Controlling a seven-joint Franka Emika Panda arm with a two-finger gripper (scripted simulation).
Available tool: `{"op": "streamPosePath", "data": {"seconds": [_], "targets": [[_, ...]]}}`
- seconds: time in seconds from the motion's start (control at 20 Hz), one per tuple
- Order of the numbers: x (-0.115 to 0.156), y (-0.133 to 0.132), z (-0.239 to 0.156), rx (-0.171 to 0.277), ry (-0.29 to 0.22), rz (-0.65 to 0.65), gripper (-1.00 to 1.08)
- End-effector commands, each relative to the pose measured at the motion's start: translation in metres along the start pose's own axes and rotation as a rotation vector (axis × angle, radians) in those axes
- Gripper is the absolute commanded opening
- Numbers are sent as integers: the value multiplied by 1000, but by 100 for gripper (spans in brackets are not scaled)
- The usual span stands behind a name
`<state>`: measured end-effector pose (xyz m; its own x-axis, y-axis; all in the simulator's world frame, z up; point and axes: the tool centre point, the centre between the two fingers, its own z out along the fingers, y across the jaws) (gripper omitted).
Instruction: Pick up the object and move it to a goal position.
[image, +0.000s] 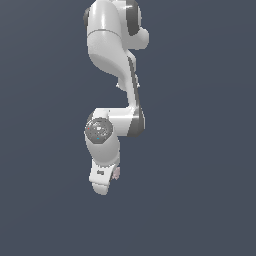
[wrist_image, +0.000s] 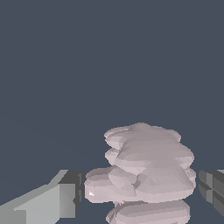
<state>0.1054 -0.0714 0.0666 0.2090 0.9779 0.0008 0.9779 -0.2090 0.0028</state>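
The object (wrist_image: 146, 168) is a pale pink-grey lumpy ball with a bumpy surface. In the wrist view it fills the space between the two grey fingers (wrist_image: 59, 199) of my gripper (wrist_image: 140, 192). Both pads sit against its sides, with almost no gap. In the exterior view the white gripper (image: 104, 181) hangs at the lower end of the arm. Only a small pink edge of the object (image: 116, 173) shows beside it, on the exterior view's right. The gripper is shut on the object.
The white arm (image: 112, 55) comes down from the top of the exterior view and folds at the wrist joint (image: 99, 131). Around it is a plain dark blue-grey background with no other objects.
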Motion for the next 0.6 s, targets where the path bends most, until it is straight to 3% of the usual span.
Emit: {"op": "streamPosePath", "data": {"seconds": [0.0, 0.55], "targets": [[-13, 9, -4, 1, 0, -1, -100], [-36, 27, -9, 3, -1, -1, -100]]}}
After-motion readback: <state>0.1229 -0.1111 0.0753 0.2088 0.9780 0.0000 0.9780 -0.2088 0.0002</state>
